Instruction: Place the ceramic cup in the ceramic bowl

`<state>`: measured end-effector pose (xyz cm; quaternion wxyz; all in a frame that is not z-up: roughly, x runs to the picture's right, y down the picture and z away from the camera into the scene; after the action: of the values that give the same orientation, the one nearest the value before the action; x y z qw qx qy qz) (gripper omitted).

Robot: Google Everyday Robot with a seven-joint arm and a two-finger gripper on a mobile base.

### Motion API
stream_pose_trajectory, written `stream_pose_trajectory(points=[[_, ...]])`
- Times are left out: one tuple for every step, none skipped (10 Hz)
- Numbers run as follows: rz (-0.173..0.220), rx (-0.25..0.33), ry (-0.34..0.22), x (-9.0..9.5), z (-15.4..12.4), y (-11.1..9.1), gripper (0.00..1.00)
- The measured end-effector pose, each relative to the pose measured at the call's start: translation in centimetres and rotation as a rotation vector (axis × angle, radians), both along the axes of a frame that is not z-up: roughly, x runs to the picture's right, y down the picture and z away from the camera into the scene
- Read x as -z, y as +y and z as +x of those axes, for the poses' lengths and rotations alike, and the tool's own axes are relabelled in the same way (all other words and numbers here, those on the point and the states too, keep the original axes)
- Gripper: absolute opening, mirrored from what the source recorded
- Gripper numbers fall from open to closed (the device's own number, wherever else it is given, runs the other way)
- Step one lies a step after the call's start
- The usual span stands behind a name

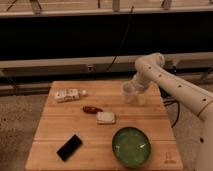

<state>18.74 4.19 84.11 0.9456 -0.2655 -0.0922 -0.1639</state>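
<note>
The wooden table (55, 127) carries every item. The white arm (172, 86) reaches in over the table's right edge and bends down toward its far right corner.

Locate the ceramic bowl (131, 146) at the near edge, toward the near right corner. It sits level with its opening upward and has nothing in it.

A flat black slab (69, 147) lies toward the near left corner, its long axis running diagonally from the near left toward the far right. A pale bottle (67, 95) lies toward the far left corner, its long axis roughly parallel to the far edge. A flat white block (106, 117) lies near the table's centre.

Find the ceramic cup (128, 90) toward the far right corner, well apart from the bowl. It stands upright, long axis vertical, mouth upward and narrower base downward.

The gripper (135, 96) is at the cup's right side with its jaws apart. You cannot tell whether they touch the cup.

A small reddish item (92, 109) lies just beside the block, on its far left side.
</note>
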Motion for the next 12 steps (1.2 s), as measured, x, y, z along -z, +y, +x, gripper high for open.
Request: stream_pose_trajectory(points=[[0.000,0.001,-0.010,-0.3,-0.2,0.2,0.80],[0.000,0.002,-0.016,-0.5,-0.2,0.3,0.80],[-0.002,0.003,-0.025,-0.7,-0.4,0.6,0.80],[-0.003,0.004,-0.030,-0.9,-0.5,0.7,0.80],[-0.004,0.006,-0.035,-1.0,-0.6,0.8,0.80],[-0.004,0.008,-0.042,-1.0,-0.7,0.9,0.80],[-0.005,0.010,-0.048,-1.0,-0.8,0.9,0.80],[-0.005,0.011,-0.054,-1.0,-0.8,1.0,0.80],[-0.005,0.012,-0.060,-1.0,-0.6,1.0,0.80],[-0.007,0.014,-0.068,-1.1,-0.7,1.2,0.80],[-0.008,0.015,-0.073,-1.2,-0.6,1.3,0.80],[-0.008,0.017,-0.079,-1.3,-0.7,1.4,0.80]])
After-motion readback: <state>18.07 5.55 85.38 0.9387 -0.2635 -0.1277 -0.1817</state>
